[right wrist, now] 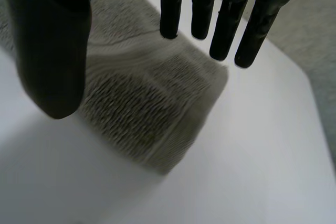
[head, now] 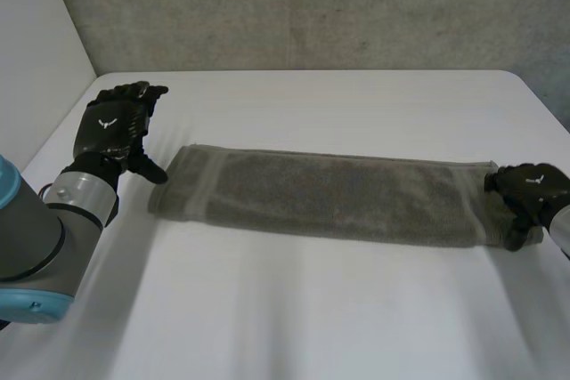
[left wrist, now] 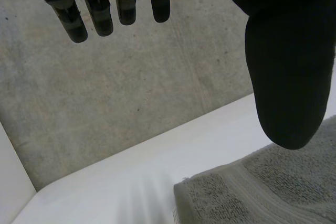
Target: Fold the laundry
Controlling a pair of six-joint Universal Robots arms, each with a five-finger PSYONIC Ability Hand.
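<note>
A grey-green terry towel (head: pixel 329 195) lies flat on the white worktop (head: pixel 312 318), folded lengthwise into a long, narrow strip. It runs across the worktop from side to side, slightly slanted, with a plain woven band near each short end.

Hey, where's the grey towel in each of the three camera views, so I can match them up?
Head view: the towel stretches across the table between the left hand and the right hand.
Left wrist view: one towel end lies beneath the left hand's thumb.
Right wrist view: the other end lies under the right hand's fingers.
Shared landmark: the white table.
</note>
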